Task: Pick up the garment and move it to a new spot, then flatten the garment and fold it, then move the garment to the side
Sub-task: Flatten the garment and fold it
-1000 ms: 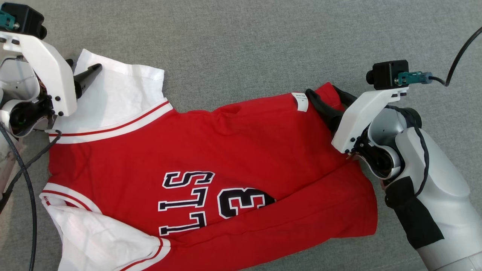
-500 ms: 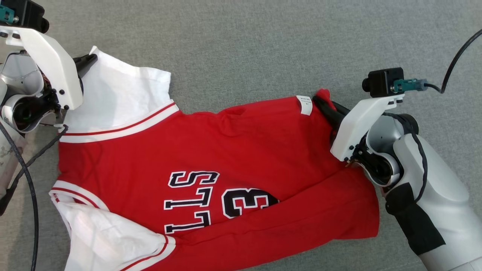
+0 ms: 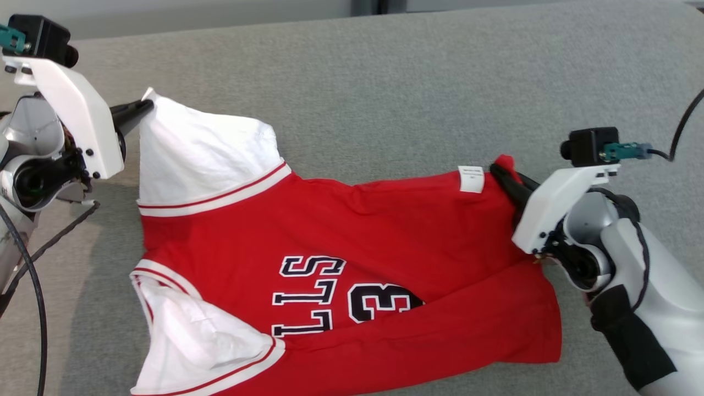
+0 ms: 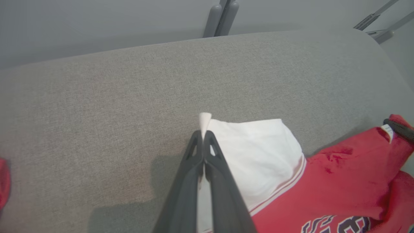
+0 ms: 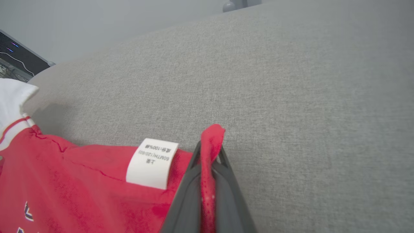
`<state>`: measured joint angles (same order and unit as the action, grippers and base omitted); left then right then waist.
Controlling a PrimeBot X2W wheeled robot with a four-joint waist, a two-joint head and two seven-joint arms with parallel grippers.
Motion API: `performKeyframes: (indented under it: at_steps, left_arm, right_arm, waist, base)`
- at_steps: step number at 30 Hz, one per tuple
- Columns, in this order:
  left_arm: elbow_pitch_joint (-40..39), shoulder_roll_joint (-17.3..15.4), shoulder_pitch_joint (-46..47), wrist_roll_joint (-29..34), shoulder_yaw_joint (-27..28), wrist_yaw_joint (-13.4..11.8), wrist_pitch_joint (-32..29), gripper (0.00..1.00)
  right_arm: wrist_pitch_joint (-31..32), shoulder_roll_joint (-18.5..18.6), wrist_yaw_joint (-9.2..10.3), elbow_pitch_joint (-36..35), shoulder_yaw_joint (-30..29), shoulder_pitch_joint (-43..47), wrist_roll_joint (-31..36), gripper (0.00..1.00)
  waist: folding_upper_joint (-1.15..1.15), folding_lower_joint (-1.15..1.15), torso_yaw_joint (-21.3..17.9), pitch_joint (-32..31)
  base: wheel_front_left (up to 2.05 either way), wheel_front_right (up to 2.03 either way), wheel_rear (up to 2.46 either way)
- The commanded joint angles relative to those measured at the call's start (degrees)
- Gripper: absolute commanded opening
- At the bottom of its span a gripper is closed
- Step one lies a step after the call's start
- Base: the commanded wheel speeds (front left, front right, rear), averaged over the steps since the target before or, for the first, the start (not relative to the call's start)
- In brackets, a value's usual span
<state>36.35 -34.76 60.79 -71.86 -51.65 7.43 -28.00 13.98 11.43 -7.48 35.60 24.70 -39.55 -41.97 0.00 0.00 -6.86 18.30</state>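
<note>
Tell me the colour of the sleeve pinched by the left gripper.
White sleeve, with a red stripe in its trim; shows best in the left wrist view.

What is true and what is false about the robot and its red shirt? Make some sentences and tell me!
1. The left gripper is shut on a white sleeve of the shirt. True.
2. The right gripper pinches the white label. False: it is shut on a red corner of the shirt, and the label sits beside it.
3. The shirt is blue. False: it is red with white sleeves.
4. A grey fabric surface is under the shirt. True.
</note>
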Motion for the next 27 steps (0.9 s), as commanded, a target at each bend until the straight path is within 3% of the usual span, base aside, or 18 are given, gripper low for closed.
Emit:
performKeyframes:
  at_steps: [1, 14, 27]
  left_arm:
    - [-0.22, -0.37, -1.04, -0.74, -0.40, 0.10, -0.01, 0.00]
    - [-3.10, -2.89, -3.49, -3.78, -3.22, 0.10, -1.34, 0.00]
    - [-12.00, -6.39, -5.78, -11.33, -7.17, 0.10, -15.81, 0.00]
  right_arm:
    - [-0.88, 1.32, -0.05, 0.92, -0.61, 0.64, -0.25, 0.00]
    - [-4.22, 1.77, -0.04, 5.86, -2.62, 1.33, -0.85, 0.00]
    - [0.66, 4.86, -0.04, 5.28, 1.54, 1.61, -2.46, 0.00]
  waist:
    - [0.00, 0.00, 1.55, -1.64]
    - [0.00, 0.00, 4.07, -5.44]
    - [0.00, 0.00, 4.82, -9.10]
  base:
    - [0.00, 0.00, 0.00]
    - [0.00, 0.00, 0.00]
    - [0.00, 0.00, 0.00]
